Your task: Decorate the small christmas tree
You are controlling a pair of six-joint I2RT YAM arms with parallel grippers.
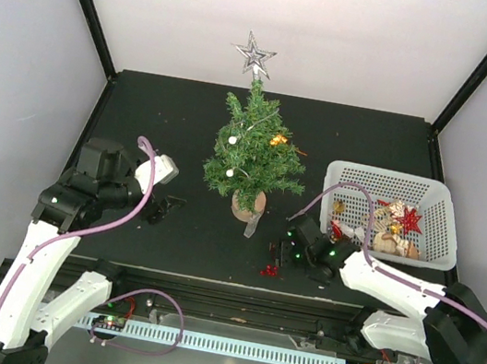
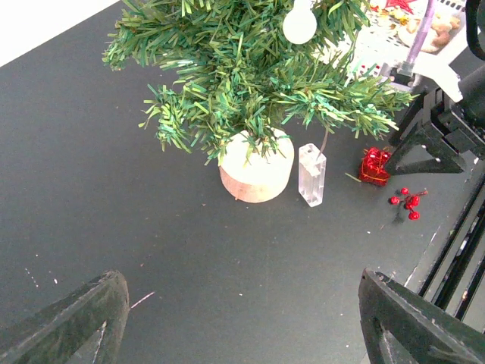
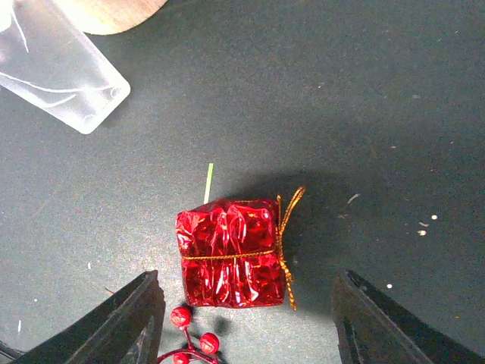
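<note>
small christmas tree (image 1: 253,151): upright, desk centre toward far edge | red gift box (image 3: 231,254): near edge, right of tree, squarish, sits between jaws of right gripper (image 3: 250,324), spread wide, ungrasped | left gripper (image 2: 242,322): spread, empty, farther off | right arm nearer

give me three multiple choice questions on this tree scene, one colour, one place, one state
1. The star topping the small christmas tree is: A red, B silver, C blue.
2. The red gift box lies: A hung on that tree, B atop the star, C on the table before the right tool.
3. The right tool is: A open and empty, B shut on the gift box, C shut and empty.
Answers: 1 B, it glints silver in the top view. 2 C, the right wrist view shows it flat on the dark table. 3 A, its fingers stand wide apart, touching nothing.
</note>
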